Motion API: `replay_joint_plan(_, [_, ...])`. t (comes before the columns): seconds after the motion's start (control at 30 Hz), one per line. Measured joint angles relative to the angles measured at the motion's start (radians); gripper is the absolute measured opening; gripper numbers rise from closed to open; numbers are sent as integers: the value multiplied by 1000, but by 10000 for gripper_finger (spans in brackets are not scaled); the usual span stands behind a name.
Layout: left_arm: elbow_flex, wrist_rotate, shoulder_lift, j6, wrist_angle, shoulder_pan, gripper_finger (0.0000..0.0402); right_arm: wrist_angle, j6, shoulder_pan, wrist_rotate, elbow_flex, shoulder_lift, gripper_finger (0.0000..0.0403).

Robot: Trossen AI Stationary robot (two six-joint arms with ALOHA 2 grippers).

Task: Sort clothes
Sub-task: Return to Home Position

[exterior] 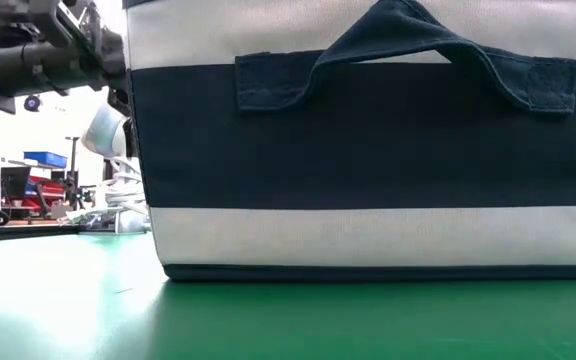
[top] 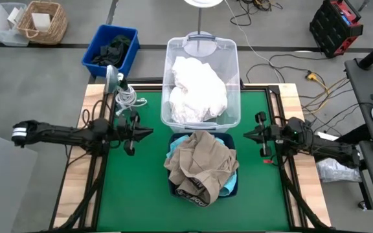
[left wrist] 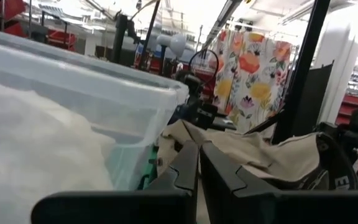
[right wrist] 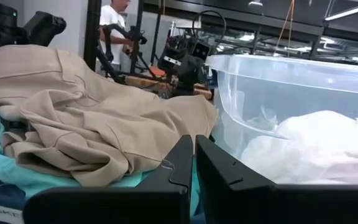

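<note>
High view: khaki garment (top: 203, 162) sits between left gripper (top: 149, 133) and right gripper (top: 246, 134), fingers (right wrist: 180, 167) pressed together; soft, floppy, I'd pinch a top fold

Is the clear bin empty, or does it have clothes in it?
Holding clothes: a heap of white clothes fills most of the clear bin.

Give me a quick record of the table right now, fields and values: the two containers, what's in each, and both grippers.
clear bin: table's far middle, holds white clothes
navy box: just in front of it, piled with khaki garment over teal garment
left gripper: shut, empty, left of containers
right gripper: shut, empty, right of containers
</note>
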Motion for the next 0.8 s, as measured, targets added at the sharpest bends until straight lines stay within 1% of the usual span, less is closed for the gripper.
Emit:
replay_joint_plan(0.33, [0, 0, 83, -1, -5, -1, 0, -1, 1, 0, -1, -1, 0, 13])
replay_joint_plan(0.37, [3, -18, 62, -1, -62, -23, 0, -1, 1, 0, -1, -1, 0, 13])
replay_joint_plan(0.43, [-8, -83, -75, -2, -217, -84, 0, -1, 1, 0, -1, -1, 0, 13])
replay_joint_plan(0.5, [5, -78, -166, -1, -285, -93, 0, -3, 1, 0, -1, -1, 0, 13])
replay_joint_plan(0.6, [-6, -77, -283, -2, -455, -96, 0, -15, 1, 0, -2, -1, 1, 13])
replay_joint_plan(0.73, [-4, -76, -425, -2, -496, -89, 0, -22, -3, 0, -2, -1, 1, 13])
replay_joint_plan(0.8, [-14, -77, -476, -2, -559, -89, 0, -23, -4, 0, -2, -1, 1, 13])
